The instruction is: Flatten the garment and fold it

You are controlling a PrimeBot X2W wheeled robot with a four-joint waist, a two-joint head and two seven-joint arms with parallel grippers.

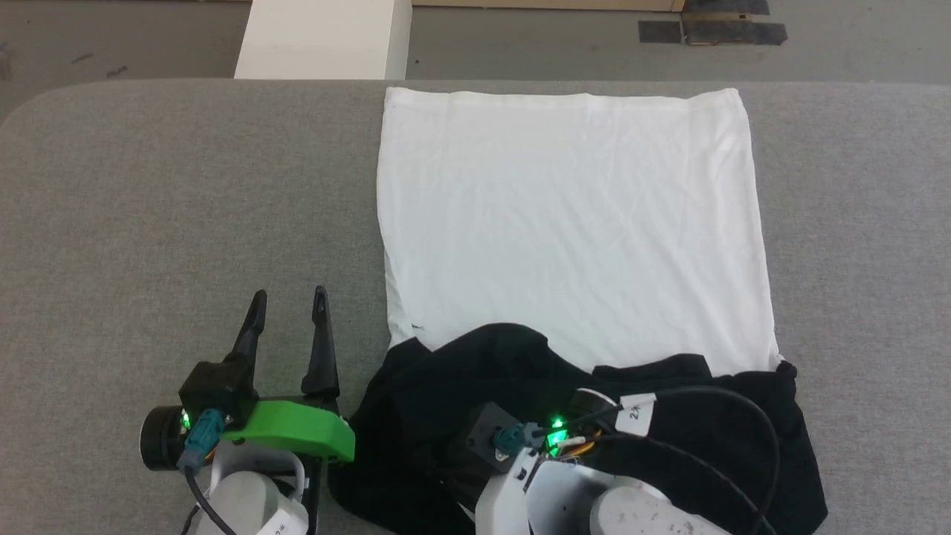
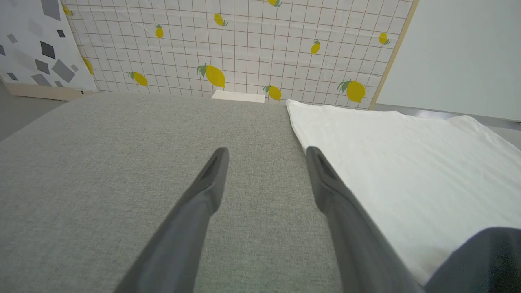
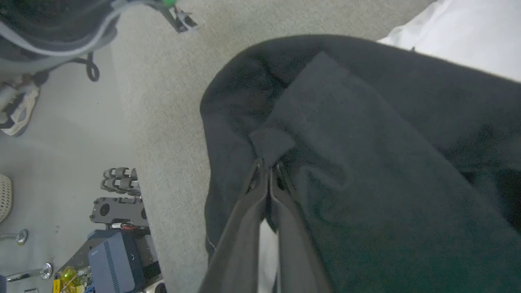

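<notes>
The garment point(image 1: 568, 223) lies on the grey table point(image 1: 186, 208), its white torso spread flat toward the far edge and its black sleeves and shoulders bunched at the near edge point(image 1: 446, 401). My left gripper point(image 1: 290, 301) stands open over bare table just left of the cloth, nothing between its fingers point(image 2: 264, 152). Its right finger is a little left of the white edge point(image 2: 407, 162). My right gripper point(image 3: 268, 165) is shut on a fold of the black cloth point(image 3: 346, 142). In the head view its fingers are hidden under the wrist point(image 1: 520, 438) and the black cloth.
A white block point(image 1: 323, 37) stands beyond the table's far edge. A lemon-patterned wall point(image 2: 244, 44) rises behind the table. Off the table's near side are floor, equipment point(image 3: 118, 252) and a shoe point(image 3: 18, 110). Bare grey table spreads to the left.
</notes>
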